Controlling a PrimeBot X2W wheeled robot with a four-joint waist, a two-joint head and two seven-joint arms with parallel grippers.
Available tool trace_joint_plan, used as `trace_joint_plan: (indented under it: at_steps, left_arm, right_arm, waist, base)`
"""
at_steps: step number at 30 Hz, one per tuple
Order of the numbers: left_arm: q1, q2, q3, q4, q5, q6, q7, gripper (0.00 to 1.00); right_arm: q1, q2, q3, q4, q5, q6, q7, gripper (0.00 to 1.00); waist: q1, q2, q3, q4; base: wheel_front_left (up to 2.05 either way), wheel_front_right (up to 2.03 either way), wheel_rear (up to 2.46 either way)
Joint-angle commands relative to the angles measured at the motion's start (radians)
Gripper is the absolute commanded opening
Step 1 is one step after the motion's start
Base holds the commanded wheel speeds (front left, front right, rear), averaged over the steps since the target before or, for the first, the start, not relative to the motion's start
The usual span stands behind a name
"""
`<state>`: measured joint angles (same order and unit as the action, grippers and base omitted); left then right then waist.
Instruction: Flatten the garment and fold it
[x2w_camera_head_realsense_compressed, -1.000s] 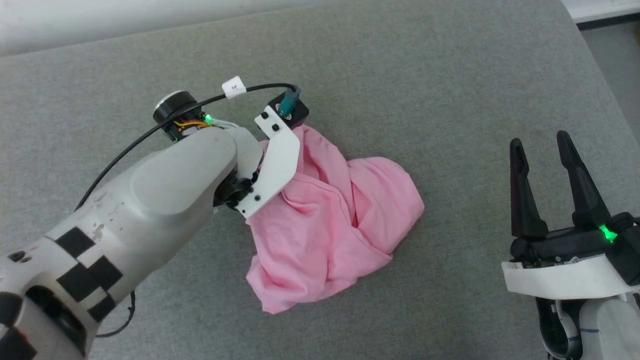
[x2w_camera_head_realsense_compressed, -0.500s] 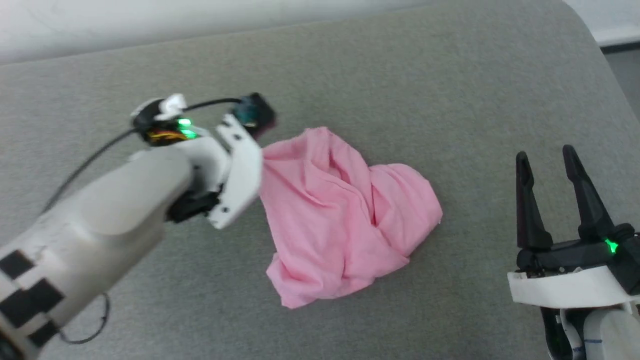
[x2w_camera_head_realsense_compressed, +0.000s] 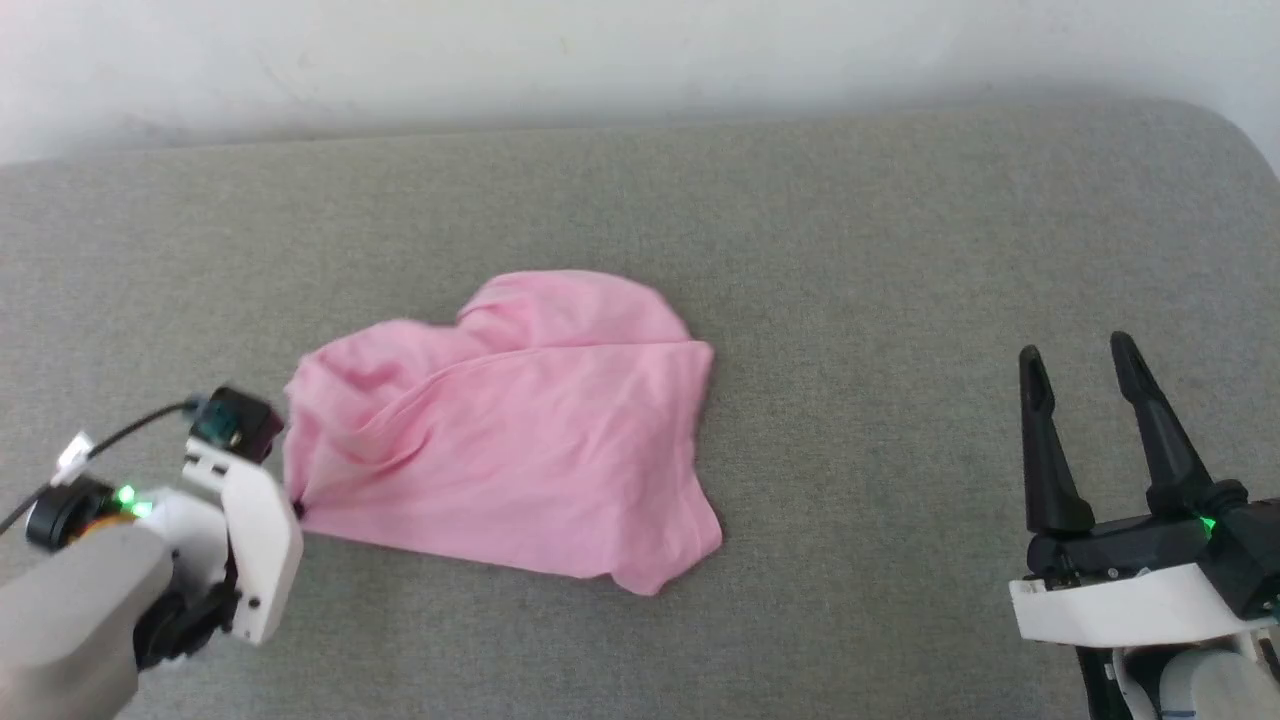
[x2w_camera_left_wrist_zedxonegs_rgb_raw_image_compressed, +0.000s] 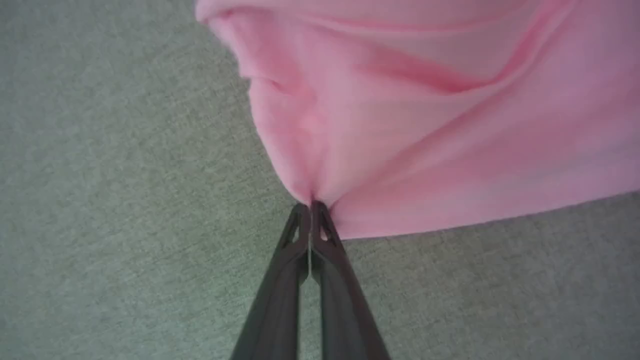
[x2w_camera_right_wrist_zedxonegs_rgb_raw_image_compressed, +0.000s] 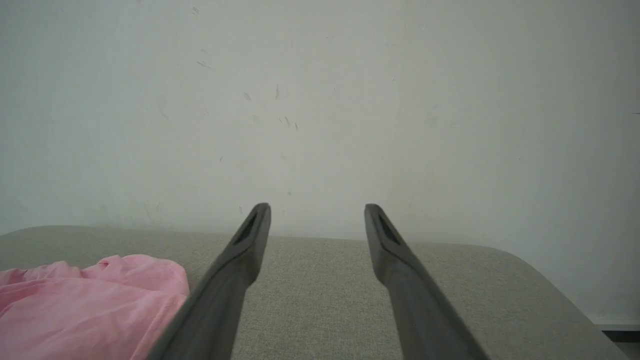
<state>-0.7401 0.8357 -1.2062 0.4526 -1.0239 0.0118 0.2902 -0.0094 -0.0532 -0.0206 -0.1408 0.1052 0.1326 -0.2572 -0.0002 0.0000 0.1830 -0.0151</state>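
Since the left fingers (x2w_camera_left_wrist_zedxonegs_rgb_raw_image_compressed: 303, 226) are pressed together on a small pinch of the garment (x2w_camera_head_realsense_compressed: 510, 440) at its near-left corner, with taut creases fanning out from the tips, the step in hand looks like drawing that corner outward to spread the shorts. To do it well, I judge the pull should run low and level, away from the garment's middle. It should be slow enough that the thin fabric slides along and does not slip from so small a bite. Lifting would likely only drag the cloth into a new bunch. The right fingers (x2w_camera_head_realsense_compressed: 1034, 400), well off the garment's right side, stand apart and hold nothing. They would best take the opposite edge, so the cloth can be stretched between two points. The garment lies rumpled and doubled over on itself, far from flat, with folding not yet begun. Beneath the garment is a grey, woven-textured tabletop (x2w_camera_head_realsense_compressed: 900, 250) with a rounded corner at the table's far right back. Beyond the garment rises a plain pale wall (x2w_camera_right_wrist_zedxonegs_rgb_raw_image_compressed: 320, 100) with faint scuffs.
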Motion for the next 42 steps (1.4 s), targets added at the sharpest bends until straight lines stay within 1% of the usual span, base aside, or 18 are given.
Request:
trace_joint_plan:
  at_steps: [1,5,6,7,9,11,14,16,18,20,23,25,27,29,31,35,39,42]
  left_arm:
    - [0.04,0.013,-0.003,-0.002,-0.013,0.018,0.003,0.0]
    - [0.125,0.007,-0.001,-0.016,-0.06,0.053,-0.017,0.0]
    - [0.132,-0.003,0.006,-0.017,-0.063,0.063,-0.038,0.12]
    - [0.135,-0.013,0.015,-0.017,-0.06,0.075,-0.07,1.0]
    - [0.135,-0.027,0.043,-0.02,-0.05,0.103,-0.154,1.0]
    - [0.13,-0.035,0.079,-0.031,-0.026,0.141,-0.267,1.0]
    - [0.134,-0.041,0.138,-0.062,0.016,0.222,-0.455,1.0]
    - [0.145,-0.044,0.174,-0.093,0.061,0.294,-0.53,1.0]
    - [0.167,-0.056,0.228,-0.142,0.118,0.369,-0.549,1.0]
    - [0.202,-0.079,0.327,-0.235,0.22,0.443,-0.551,1.0]
    - [0.316,-0.119,0.48,-0.365,0.366,0.538,-0.552,1.0]
    - [0.403,-0.153,0.572,-0.432,0.448,0.575,-0.552,1.0]
    - [0.492,-0.187,0.649,-0.48,0.522,0.602,-0.552,1.0]
    - [0.572,-0.219,0.709,-0.504,0.577,0.615,-0.552,1.0]
    - [0.636,-0.25,0.763,-0.519,0.624,0.617,-0.552,1.0]
    - [0.716,-0.309,0.848,-0.521,0.685,0.585,-0.552,1.0]
    - [0.739,-0.363,0.906,-0.516,0.738,0.535,-0.552,1.0]
    - [0.732,-0.4,0.933,-0.505,0.777,0.5,-0.552,1.0]
  right_arm:
    - [0.012,0.003,0.004,0.004,-0.004,-0.002,-0.005,1.0]
    - [0.028,0.003,0.007,0.015,-0.01,-0.002,-0.005,1.0]
    - [0.029,0.003,0.009,0.018,-0.017,-0.002,-0.005,1.0]
    - [0.029,0.003,0.01,0.019,-0.022,-0.002,-0.005,1.0]
    - [0.024,0.003,0.017,0.017,-0.042,-0.002,-0.005,1.0]
    - [0.011,0.003,0.025,0.011,-0.074,-0.002,-0.005,1.0]
    - [-0.028,-0.018,0.033,-0.007,-0.099,-0.002,-0.005,1.0]
    - [-0.064,-0.041,0.033,-0.025,-0.097,-0.002,-0.005,1.0]
    - [-0.103,-0.083,0.057,-0.028,-0.095,-0.002,-0.005,1.0]
    - [-0.141,-0.132,0.094,-0.011,-0.085,-0.002,-0.005,1.0]
    - [-0.207,-0.23,0.189,0.047,-0.05,-0.002,-0.005,1.0]
    - [-0.258,-0.3,0.269,0.092,-0.014,-0.002,-0.005,1.0]
    - [-0.31,-0.366,0.376,0.147,0.052,-0.002,0.005,1.0]
    - [-0.372,-0.431,0.515,0.173,0.148,-0.002,0.074,1.0]
    - [-0.443,-0.502,0.663,0.178,0.225,-0.002,0.178,1.0]
    - [-0.574,-0.594,0.923,0.162,0.407,-0.002,0.416,1.0]
    - [-0.696,-0.622,1.123,0.154,0.526,-0.002,0.607,1.0]
    - [-0.785,-0.614,1.24,0.18,0.548,-0.002,0.696,1.0]
  waist:
    - [0.0002,0.0,-0.022,0.019]
    - [0.0002,0.0,-0.038,0.036]
    - [0.0002,0.0,-0.043,0.042]
    - [0.0002,0.0,-0.049,0.048]
    - [0.0002,0.0,-0.061,0.058]
    - [0.0002,0.0,-0.074,0.068]
    - [0.0002,0.0,-0.092,0.08]
    - [0.0002,0.0,-0.102,0.09]
    - [0.0002,0.0,-0.107,0.097]
    - [0.0002,0.0,-0.111,0.106]
    - [0.0002,0.0,-0.115,0.115]
    - [0.0002,0.0,-0.117,0.119]
    - [0.0002,0.0,-0.117,0.121]
    - [0.0002,0.0,-0.118,0.124]
    - [0.0002,0.0,-0.117,0.126]
    - [0.0002,0.0,-0.111,0.139]
    - [0.0002,0.0,-0.091,0.159]
    - [0.0002,0.0,-0.065,0.177]
  base:
    - [0.0,0.0,0.0]
    - [0.0,0.0,0.0]
    - [0.0,0.0,0.0]
    - [0.0,0.0,0.0]
    - [0.0,0.0,0.0]
    - [0.0,0.0,0.0]
    - [0.0,0.0,0.0]
    - [0.0,0.0,0.0]
    - [0.0,0.0,0.0]
    - [0.0,0.0,0.0]
    - [0.0,0.0,0.0]
    - [0.0,0.0,0.0]
    - [0.0,0.0,0.0]
    - [0.0,0.0,0.0]
    - [0.0,0.0,0.0]
    - [0.0,0.0,0.0]
    - [0.0,0.0,0.0]
    - [0.0,0.0,0.0]
